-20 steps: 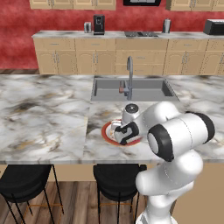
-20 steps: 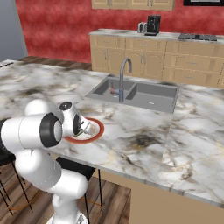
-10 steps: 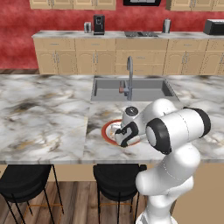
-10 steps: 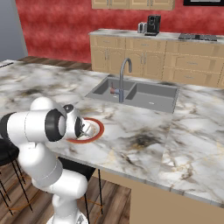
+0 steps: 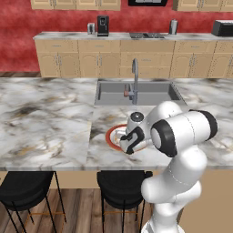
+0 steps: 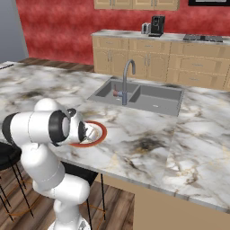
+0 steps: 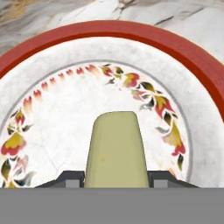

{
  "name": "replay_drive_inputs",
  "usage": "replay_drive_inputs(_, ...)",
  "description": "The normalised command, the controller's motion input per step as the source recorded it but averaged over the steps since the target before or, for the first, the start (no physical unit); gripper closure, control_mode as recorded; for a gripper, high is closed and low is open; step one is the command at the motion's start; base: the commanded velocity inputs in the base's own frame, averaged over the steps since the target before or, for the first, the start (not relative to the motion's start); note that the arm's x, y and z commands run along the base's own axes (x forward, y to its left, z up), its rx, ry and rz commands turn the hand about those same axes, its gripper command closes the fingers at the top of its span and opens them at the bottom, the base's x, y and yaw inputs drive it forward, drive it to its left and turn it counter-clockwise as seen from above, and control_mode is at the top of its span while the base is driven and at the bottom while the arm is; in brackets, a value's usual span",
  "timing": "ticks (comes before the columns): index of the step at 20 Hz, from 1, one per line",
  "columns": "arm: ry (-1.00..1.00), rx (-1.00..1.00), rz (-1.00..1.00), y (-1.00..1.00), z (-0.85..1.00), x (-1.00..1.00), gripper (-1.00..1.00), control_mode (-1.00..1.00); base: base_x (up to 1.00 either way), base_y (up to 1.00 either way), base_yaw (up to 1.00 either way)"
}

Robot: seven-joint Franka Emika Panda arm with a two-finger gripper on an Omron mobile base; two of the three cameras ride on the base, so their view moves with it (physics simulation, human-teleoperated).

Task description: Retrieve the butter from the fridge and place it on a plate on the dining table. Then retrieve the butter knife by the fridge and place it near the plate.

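One smooth oblong butter [image 7: 116, 151] stick pinched by hand [image 7: 116, 178], over round red-rimmed plate [image 7: 183, 48]

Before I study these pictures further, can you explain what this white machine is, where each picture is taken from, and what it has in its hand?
The white machine is a robot arm on a driving base, in a simulated kitchen. Two pictures come from cameras on the base, behind the arm to its left and right; the third looks along the hand itself. The arm bends over a marble table with a sunken sink and tap. On the table lies a red-rimmed plate. The gripper is closed on a pale stick of butter, held just above the plate's flowered centre. Whether the butter touches the plate, I cannot tell.
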Motion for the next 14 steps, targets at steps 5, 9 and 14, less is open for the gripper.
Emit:
replay_drive_inputs(5, 0.0, 0.0, 0.0, 0.0, 0.0, 0.28, 1.0, -1.0, 0.0, 0.0, 0.0)
replay_drive_inputs(9, 0.0, 0.0, 0.0, 0.0, 0.0, 0.32, 1.0, -1.0, 0.0, 0.0, 0.0)
replay_drive_inputs(14, 0.01, 0.0, 0.0, 0.0, -0.12, 0.19, 1.0, -1.0, 0.0, 0.0, 0.0)
